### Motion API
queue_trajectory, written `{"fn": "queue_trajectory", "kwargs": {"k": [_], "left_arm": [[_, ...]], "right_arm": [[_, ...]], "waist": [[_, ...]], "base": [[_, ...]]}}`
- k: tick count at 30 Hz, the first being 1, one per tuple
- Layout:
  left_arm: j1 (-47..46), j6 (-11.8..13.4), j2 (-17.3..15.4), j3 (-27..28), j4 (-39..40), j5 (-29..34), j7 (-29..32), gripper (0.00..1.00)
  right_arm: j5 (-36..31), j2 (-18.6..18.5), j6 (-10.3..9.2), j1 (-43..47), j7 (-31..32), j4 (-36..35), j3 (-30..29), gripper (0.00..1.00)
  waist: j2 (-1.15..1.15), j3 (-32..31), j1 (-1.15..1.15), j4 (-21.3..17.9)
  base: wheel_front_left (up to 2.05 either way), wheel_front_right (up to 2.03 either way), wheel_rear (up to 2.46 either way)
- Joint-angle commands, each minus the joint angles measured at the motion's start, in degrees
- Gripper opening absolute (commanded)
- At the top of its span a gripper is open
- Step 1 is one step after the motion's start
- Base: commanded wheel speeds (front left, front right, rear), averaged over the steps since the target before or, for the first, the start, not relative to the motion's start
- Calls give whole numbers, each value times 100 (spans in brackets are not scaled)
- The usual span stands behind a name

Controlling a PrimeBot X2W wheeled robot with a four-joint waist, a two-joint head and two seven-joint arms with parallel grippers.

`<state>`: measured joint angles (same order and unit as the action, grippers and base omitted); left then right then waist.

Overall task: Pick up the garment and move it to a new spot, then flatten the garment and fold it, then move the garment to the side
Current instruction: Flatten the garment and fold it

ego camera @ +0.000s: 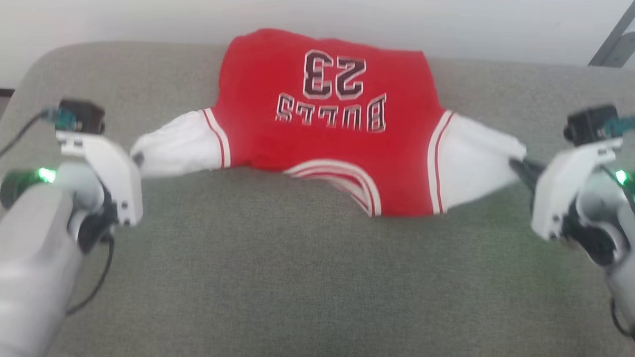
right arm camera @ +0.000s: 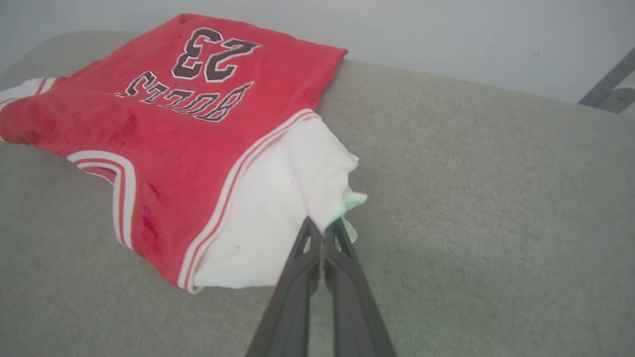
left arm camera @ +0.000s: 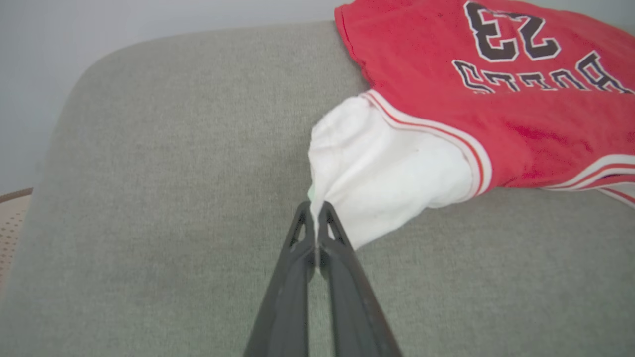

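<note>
My left gripper [left arm camera: 315, 208] and right gripper [right arm camera: 325, 225] are each clenched on a white sleeve end of the garment [ego camera: 324, 131], which lies mid far edge of the grey cushion [ego camera: 292, 294]. Best to pull outward evenly, stay low, don't let the cloth slip.

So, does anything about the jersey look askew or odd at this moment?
Yes. The jersey is not flat. The left end effector and right end effector pinch its white side panels, the neckline trim bunches lopsidedly between them, and its far edge reaches past the far edge of the grey cushion.
</note>
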<state>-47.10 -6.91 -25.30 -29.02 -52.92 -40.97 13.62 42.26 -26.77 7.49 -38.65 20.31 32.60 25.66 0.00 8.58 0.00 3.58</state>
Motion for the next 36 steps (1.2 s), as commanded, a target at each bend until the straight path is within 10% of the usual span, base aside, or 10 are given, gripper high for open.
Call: {"fn": "queue_trajectory", "kwargs": {"k": [1,6,22,33,34,36], "left_arm": [[290,78,-98,53,274,-94,119,0],[1091,461,-442,183,1339,-356,567,0],[4622,3072,-2021,807,6479,-858,2180,0],[4661,2942,-1680,738,6273,-788,1678,0],[4622,2907,-1643,712,6196,-771,1638,0],[4526,2825,-1570,657,6044,-723,1544,0]], "right_arm": [[97,-156,1,280,218,-271,14,0],[326,-549,1,937,837,-1032,-72,0],[800,-1215,1,3329,2635,-3460,-1112,0],[-61,-462,1,3486,2727,-3162,-1435,0],[-174,-400,1,3447,2708,-3073,-1454,9],[-349,-273,1,3376,2693,-2924,-1443,58]], "waist": [[0,-68,0,-25],[0,-133,0,-41],[0,73,0,-5],[0,194,0,24],[0,196,0,21],[0,206,0,26]], "base": [[0,0,0],[0,0,0],[0,0,0],[0,0,0],[0,0,0],[0,0,0]]}}
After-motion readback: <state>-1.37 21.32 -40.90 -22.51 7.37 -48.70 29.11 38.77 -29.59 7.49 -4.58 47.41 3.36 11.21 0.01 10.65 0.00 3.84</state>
